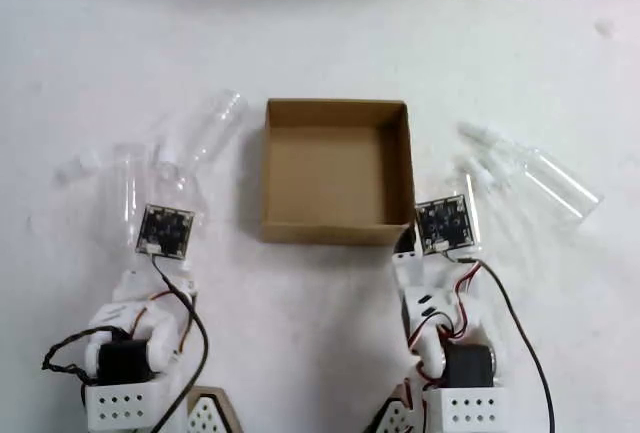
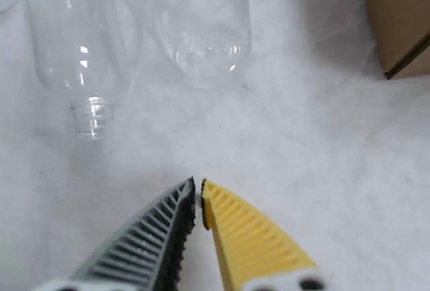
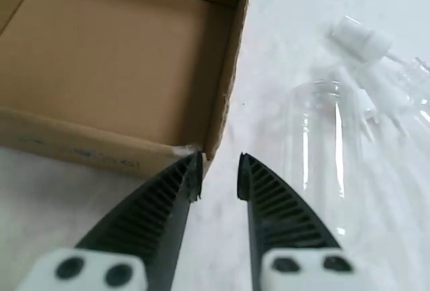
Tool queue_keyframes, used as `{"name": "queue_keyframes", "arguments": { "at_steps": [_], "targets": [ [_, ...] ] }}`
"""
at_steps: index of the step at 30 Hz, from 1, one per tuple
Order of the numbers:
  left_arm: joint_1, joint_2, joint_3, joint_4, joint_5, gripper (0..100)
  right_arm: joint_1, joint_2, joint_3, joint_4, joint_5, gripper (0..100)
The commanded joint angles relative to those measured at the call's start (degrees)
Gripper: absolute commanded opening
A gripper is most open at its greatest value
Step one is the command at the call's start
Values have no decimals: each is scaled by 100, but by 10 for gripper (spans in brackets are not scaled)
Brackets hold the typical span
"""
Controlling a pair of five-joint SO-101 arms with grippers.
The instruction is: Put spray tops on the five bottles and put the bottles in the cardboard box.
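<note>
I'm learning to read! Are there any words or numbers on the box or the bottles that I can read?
Cardboard box, outer wall: faint marks, too blurred to read.
Clear plastic bottles: no label or print visible.
So there are no words or numbers you can read here.

Clear, glossy, smooth plastic on bottles [image 2: 80, 42]. Matt brown cardboard on cardboard box [image 1: 335, 105]. White matt cloth, faintly fuzzy, over table [image 1: 330, 333]. Ribbed matt plastic on fingers [image 2: 248, 237]. Smooth white plastic on spray tops [image 3: 356, 35].
</note>
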Motion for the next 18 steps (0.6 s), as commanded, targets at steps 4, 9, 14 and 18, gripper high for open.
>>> {"name": "queue_keyframes", "arguments": {
  "at_steps": [4, 9, 14, 18],
  "targets": [
    [13, -57, -26, 44, 70, 23, 295, -13, 53, -22, 211, 76],
    [13, -57, -26, 44, 70, 23, 1095, 4, 53, -215, 2549, 77],
    [13, -57, -26, 44, 70, 23, 725, -4, 53, -92, 2163, 76],
    [13, -57, -26, 44, 70, 23, 523, 4, 53, -57, 1960, 77]
  ]
}}
